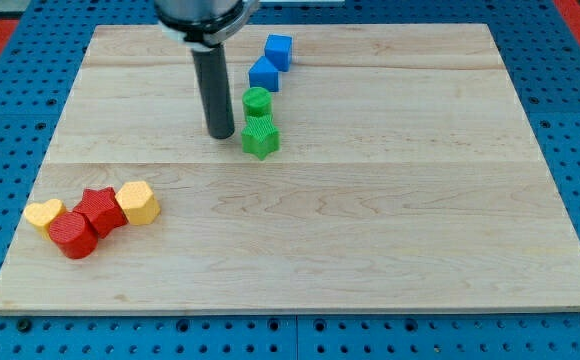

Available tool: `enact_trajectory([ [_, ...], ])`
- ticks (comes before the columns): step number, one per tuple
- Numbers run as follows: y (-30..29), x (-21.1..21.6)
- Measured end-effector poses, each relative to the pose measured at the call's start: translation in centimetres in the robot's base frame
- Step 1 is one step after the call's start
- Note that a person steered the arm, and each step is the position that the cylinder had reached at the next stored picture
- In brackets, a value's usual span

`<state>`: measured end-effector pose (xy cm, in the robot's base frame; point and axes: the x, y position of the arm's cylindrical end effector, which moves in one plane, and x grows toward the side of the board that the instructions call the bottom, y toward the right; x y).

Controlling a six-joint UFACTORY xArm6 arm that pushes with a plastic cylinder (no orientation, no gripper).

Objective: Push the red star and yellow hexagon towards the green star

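The red star [99, 208] lies at the view's lower left, touching the yellow hexagon [139, 202] on its right. The green star [260, 138] sits near the board's upper middle. My tip [220, 133] rests on the board just left of the green star, a small gap apart, far above and right of the red star and yellow hexagon.
A red cylinder [73, 235] and a yellow heart [43, 214] touch the red star's left side. A green cylinder [257, 102] sits just above the green star. Two blue blocks [265, 73] [279, 50] lie above that. The wooden board [370, 230] sits on blue pegboard.
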<state>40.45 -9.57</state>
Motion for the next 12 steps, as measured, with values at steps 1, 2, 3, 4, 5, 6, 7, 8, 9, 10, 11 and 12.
enact_trajectory([
  [1,-3.6,1.2],
  [2,-8.5,2.3],
  [3,-14.0,4.1],
  [4,-17.7,7.4],
  [5,-20.1,11.1],
  [6,-19.4,12.5],
  [7,-16.7,12.6],
  [8,-14.4,12.6],
  [9,-12.5,12.6],
  [10,-10.8,12.6],
  [11,-9.5,12.6],
  [12,-8.1,12.5],
])
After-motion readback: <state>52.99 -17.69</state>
